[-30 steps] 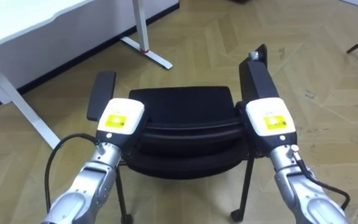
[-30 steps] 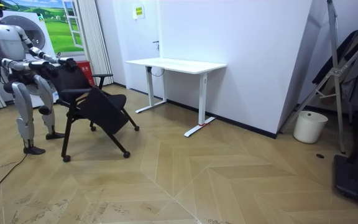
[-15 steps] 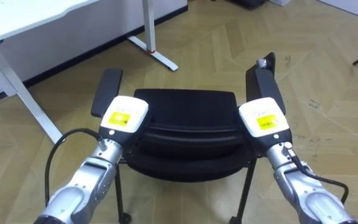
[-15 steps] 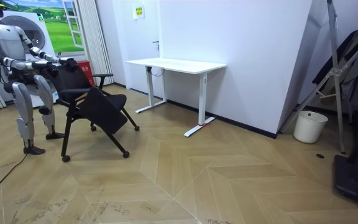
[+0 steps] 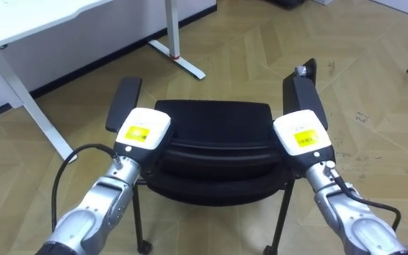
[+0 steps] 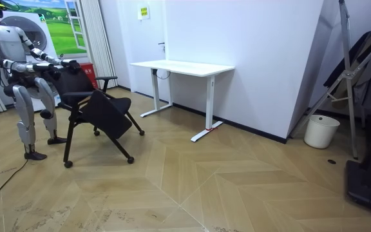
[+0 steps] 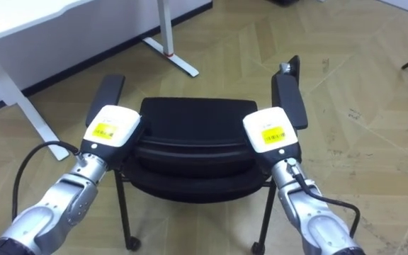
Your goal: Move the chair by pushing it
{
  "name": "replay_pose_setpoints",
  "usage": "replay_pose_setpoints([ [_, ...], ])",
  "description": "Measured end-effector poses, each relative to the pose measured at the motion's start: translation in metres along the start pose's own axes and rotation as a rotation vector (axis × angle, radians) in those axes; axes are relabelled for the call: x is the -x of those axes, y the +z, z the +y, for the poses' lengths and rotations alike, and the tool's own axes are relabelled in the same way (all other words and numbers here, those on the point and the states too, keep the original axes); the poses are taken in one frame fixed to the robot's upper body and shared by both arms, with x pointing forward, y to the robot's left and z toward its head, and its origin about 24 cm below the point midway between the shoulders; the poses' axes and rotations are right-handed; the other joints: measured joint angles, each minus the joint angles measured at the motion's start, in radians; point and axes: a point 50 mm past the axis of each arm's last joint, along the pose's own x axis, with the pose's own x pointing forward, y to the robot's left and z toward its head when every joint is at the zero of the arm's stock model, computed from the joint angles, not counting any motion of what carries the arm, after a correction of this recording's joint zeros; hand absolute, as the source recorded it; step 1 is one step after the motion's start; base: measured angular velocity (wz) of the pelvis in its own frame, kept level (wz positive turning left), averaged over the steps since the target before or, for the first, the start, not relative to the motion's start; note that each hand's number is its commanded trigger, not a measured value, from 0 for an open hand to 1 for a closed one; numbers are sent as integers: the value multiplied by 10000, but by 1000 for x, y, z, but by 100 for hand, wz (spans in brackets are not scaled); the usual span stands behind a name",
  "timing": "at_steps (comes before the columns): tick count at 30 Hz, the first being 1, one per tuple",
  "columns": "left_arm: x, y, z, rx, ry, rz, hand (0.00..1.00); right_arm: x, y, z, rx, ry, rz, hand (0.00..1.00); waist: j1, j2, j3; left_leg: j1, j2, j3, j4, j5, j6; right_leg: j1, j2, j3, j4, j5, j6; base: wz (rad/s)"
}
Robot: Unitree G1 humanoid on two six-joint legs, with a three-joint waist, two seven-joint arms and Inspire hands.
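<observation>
My left robot hand (image 5: 142, 132) and right robot hand (image 5: 301, 134) sit on the back of the chair (image 5: 214, 122). Whether they clasp it, I cannot tell.

I looked down over the back of the black chair (image 7: 190, 117); my left hand (image 7: 112, 126) lay at the left end of its backrest, white cover and yellow label facing up; my right hand (image 7: 270, 132) lay at the right end in the same way; the left armrest (image 7: 107, 93) and right armrest (image 7: 289, 99) reached forward past them; the chair stood on a herringbone wooden floor (image 7: 360, 85); a white desk (image 7: 20, 18) stood ahead to my left, apart from the chair.
</observation>
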Motion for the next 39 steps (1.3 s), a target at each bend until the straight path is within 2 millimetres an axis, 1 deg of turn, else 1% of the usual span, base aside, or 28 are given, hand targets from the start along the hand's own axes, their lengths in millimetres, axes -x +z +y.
replay_pose_setpoints([
  [17, 0, 1, -1, 31, -12, -3, 100, 1, -1, 2, 4, -72, -54, 100, 37, -4, 4, 17, 1, 2, 14, 0, 0, 41, 2, 5, -1, 0, -1, 0],
  [20, -1, 1, -1, 22, -17, -15, 100, 2, -1, 3, 1, -51, -49, 100, 34, -34, 24, 12, 9, 1, 85, -2, 1, 104, 5, -14, -4, 0, -1, 1],
  [21, -2, 0, -1, 3, -41, -51, 100, 1, -1, 3, -19, -32, -31, 100, 40, -50, 89, 2, 32, -2, 248, -44, 23, 177, 11, -15, -12, 0, -1, 4],
  [22, -3, 0, -1, 11, -47, -58, 100, 1, -2, 3, -33, -27, -2, 100, 50, -19, 159, -72, 105, -24, 514, -191, 6, 186, 67, -37, -10, -1, -4, 4],
  [24, -4, -1, 1, -46, 17, -72, 100, 0, -1, 2, -80, -48, 24, 100, 69, -7, 175, -316, 258, -98, 924, -379, -38, 184, 187, -86, -8, 17, -44, 4],
  [25, -5, -1, 1, -119, 43, -79, 100, 0, -1, 3, -130, -25, 18, 100, 103, -12, 204, -397, 356, -129, 1126, -492, -82, 173, 275, -103, -8, 18, -81, 4],
  [26, -5, -2, 1, -136, 30, -64, 100, 0, 0, 4, -154, 3, 12, 100, 118, -20, 211, -418, 404, -151, 1237, -554, -110, 167, 319, -110, -7, 2, -113, 4],
  [27, -4, -2, 0, -173, -19, -47, 100, 0, 1, 5, -192, 64, -11, 100, 106, -10, 192, -553, 537, -217, 1570, -725, -165, 191, 425, -157, 25, -38, -181, 6],
  [28, -4, -4, -2, -201, -76, 6, 100, 0, 2, 6, -237, 93, -21, 100, 131, -6, 189, -666, 679, -257, 1907, -878, -229, 210, 528, -199, 124, -98, -258, 5],
  [29, -4, -5, -2, -225, -49, 19, 100, 1, 3, 7, -247, 102, -55, 100, 188, -14, 188, -712, 727, -279, 2043, -914, -265, 204, 559, -220, 197, -152, -308, 10],
  [30, -4, -5, -2, -257, 28, 59, 100, 1, 3, 7, -229, 99, -132, 100, 215, -25, 180, -882, 825, -330, 2364, -972, -307, 176, 628, -283, 323, -267, -364, 19],
  [32, -4, -5, -3, -283, 26, 40, 100, 5, 3, 10, -335, 95, -160, 100, 238, -73, 170, -1152, 939, -295, 2963, -980, -304, 195, 698, -342, 363, -421, -445, 18],
  [34, 0, -6, -7, -237, -62, 60, 100, 8, 4, 13, -458, 212, -283, 100, 366, -61, 102, -1302, 1057, -281, 3488, -966, -289, 200, 718, -332, 616, -613, -555, -2],
  [36, 2, -8, -9, -198, -79, 136, 100, 8, 4, 13, -506, 222, -362, 100, 321, -74, 82, -1291, 1089, -272, 3498, -950, -265, 173, 665, -368, 830, -729, -615, 8],
  [38, 1, -8, -9, -167, -41, 131, 100, 8, 5, 13, -525, 207, -400, 100, 335, -64, 80, -1393, 1156, -234, 3611, -916, -298, 163, 681, -396, 885, -794, -683, 5],
  [39, 2, -10, -9, -182, -2, 163, 100, 8, 5, 13, -541, 152, -436, 100, 366, -154, 130, -1587, 1207, -251, 3845, -900, -289, 184, 704, -338, 912, -822, -731, 7],
])
